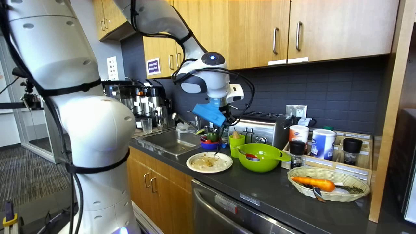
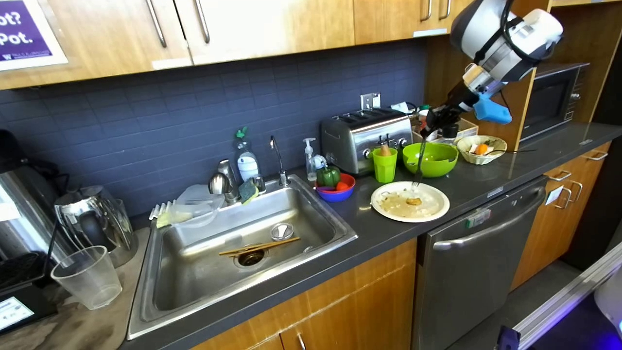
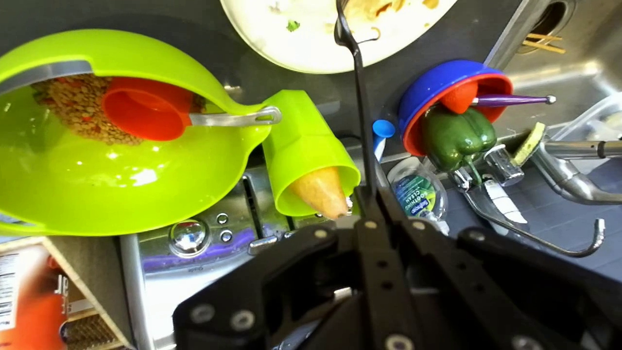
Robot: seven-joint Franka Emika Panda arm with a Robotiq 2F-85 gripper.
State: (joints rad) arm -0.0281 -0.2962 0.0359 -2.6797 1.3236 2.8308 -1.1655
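My gripper (image 3: 371,197) is shut on the handle of a dark fork (image 3: 360,92), which points down from the fingertips. In an exterior view the fork (image 2: 421,158) hangs with its tines at the back part of a white plate (image 2: 441,206). Whether the tines touch the plate I cannot tell. Smeared food and a brown piece (image 2: 413,201) lie on the plate. Beside the fork in the wrist view stand a green cup (image 3: 301,126) holding a tan, tapered item (image 3: 323,192), and a blue-and-red bowl (image 3: 427,87) with a green pepper (image 3: 454,136).
A green bowl (image 3: 146,199) with grains and a red scoop (image 3: 146,109) sits near the cup. Behind stands a toaster (image 2: 364,138). The sink (image 2: 170,272) holds chopsticks. A basket (image 1: 297,187) with a carrot (image 1: 313,183) lies farther along; cabinets (image 1: 260,29) overhang the counter.
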